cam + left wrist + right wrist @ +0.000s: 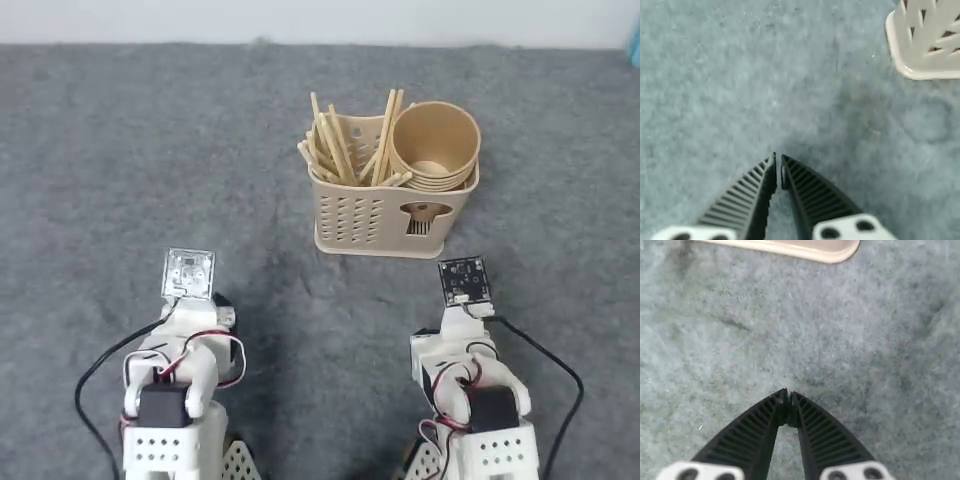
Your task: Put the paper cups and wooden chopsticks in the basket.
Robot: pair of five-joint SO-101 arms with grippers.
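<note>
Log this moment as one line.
stacked tan paper cups: in beige slotted plastic basket | wooden chopsticks: in basket | left gripper: shut, empty | right gripper: shut, empty

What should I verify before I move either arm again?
1. Paper cups in the basket: ok, stacked upright inside it.
2. Chopsticks in the basket: ok, standing on end beside the cups.
3. Basket upright on the grey mat: ok.
4. Left gripper free: ok, shut with nothing in it.
5. Right gripper free: ok, shut with nothing in it.
6. Arms away from the basket: ok, both grippers sit over bare mat, short of it.
</note>
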